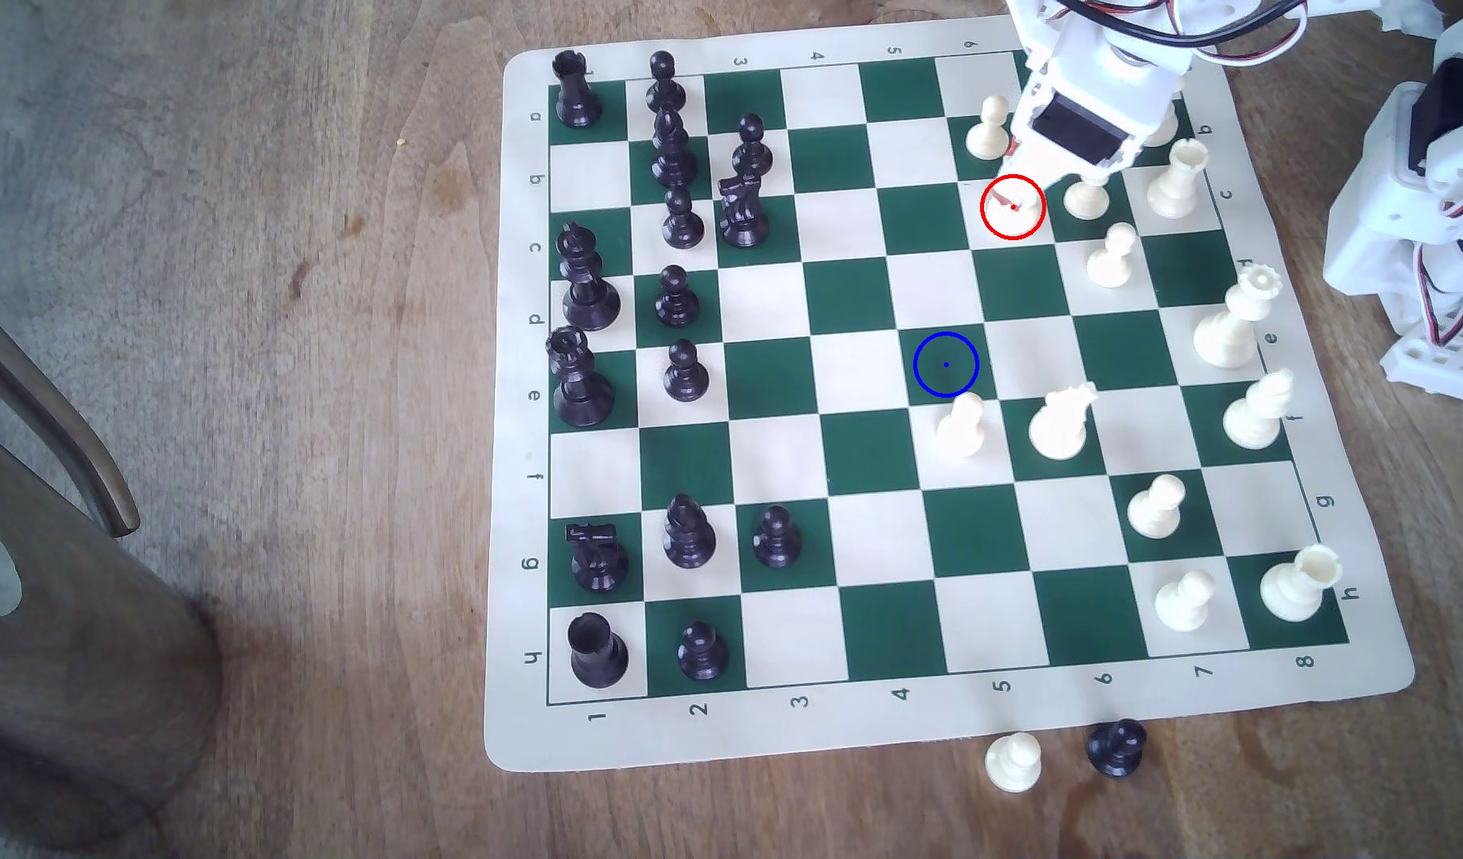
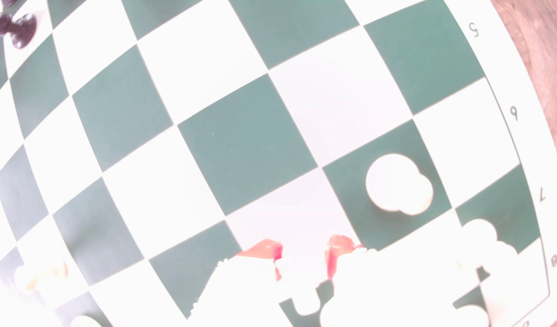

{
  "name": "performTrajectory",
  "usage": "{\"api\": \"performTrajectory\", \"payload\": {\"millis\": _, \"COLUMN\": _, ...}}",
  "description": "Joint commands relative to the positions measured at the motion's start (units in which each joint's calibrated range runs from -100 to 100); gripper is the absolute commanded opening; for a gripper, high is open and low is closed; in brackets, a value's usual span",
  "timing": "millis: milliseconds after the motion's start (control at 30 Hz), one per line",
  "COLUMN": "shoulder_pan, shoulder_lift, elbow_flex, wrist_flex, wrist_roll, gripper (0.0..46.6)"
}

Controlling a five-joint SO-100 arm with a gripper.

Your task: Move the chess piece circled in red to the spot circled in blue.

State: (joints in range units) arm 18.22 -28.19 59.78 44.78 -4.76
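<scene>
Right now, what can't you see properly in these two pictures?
- Red-ringed knight: exterior view, the arm hangs over it, so its shape is unclear.
- Gripper: wrist view, glare washes it out; grip uncertain.
- Cream pawn: exterior view, top hidden behind the arm.
- Cream pieces: wrist view, overexposed blobs.
- Brown object: exterior view, cut off by the edge.

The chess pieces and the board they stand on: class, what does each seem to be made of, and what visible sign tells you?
The cream pieces, like the rook, look like moulded plastic: smooth, one even colour, soft sheen. The black pieces, like the rook, likely the same, glossier. The board seems a thin flexible printed mat, perhaps vinyl: rounded corners, wavy edges. It lies on a wood-grain table.
</scene>
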Motion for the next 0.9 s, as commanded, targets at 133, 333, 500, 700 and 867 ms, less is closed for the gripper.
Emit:
{"api": "performTrajectory", "payload": {"millis": 133, "shoulder_pan": -0.42, "shoulder_lift": -0.58, "elbow_flex": -0.76, "wrist_flex": -0.23, "wrist_roll": -0.10, "gripper": 5.8}}
{"api": "performTrajectory", "payload": {"millis": 333, "shoulder_pan": -1.36, "shoulder_lift": -1.86, "elbow_flex": -0.49, "wrist_flex": 0.10, "wrist_roll": -0.20, "gripper": 0.2}}
{"api": "performTrajectory", "payload": {"millis": 500, "shoulder_pan": -2.06, "shoulder_lift": -2.88, "elbow_flex": -0.49, "wrist_flex": 0.35, "wrist_roll": -0.68, "gripper": 0.2}}
{"api": "performTrajectory", "payload": {"millis": 700, "shoulder_pan": -2.14, "shoulder_lift": -5.59, "elbow_flex": -3.39, "wrist_flex": 4.11, "wrist_roll": -0.83, "gripper": 0.2}}
{"api": "performTrajectory", "payload": {"millis": 867, "shoulder_pan": -2.30, "shoulder_lift": -9.92, "elbow_flex": -8.83, "wrist_flex": 10.83, "wrist_roll": -0.93, "gripper": 0.2}}
